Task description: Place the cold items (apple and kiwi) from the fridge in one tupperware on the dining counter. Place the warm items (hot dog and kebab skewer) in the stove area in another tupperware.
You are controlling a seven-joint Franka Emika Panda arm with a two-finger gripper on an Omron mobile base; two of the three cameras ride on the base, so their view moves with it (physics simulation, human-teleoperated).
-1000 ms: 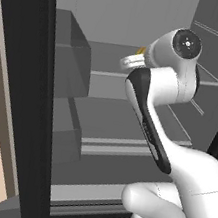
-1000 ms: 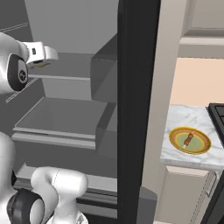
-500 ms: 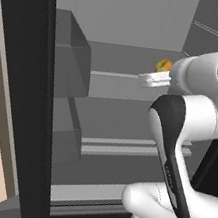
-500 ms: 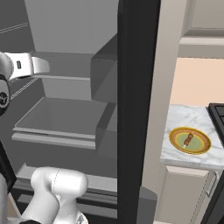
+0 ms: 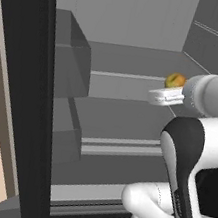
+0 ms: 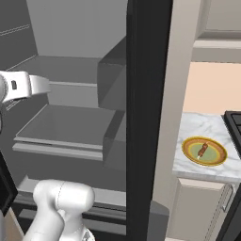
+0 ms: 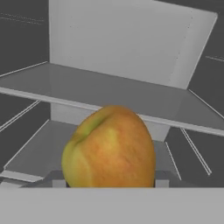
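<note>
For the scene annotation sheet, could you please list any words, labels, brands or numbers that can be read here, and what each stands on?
None can be read: the yellow-red apple, the grey fridge shelves and the round yellow plate on the marble counter carry no lettering.

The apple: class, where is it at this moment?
The apple fills the lower middle of the hand view, close before the gripper; in the left base view it is held in the gripper in front of the fridge shelves, right of centre.

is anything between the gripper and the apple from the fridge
Nothing visible. In the hand view the apple sits right in front of the camera, between the fingers and clear of the shelf behind. In the left base view the gripper is already at the apple.
</note>
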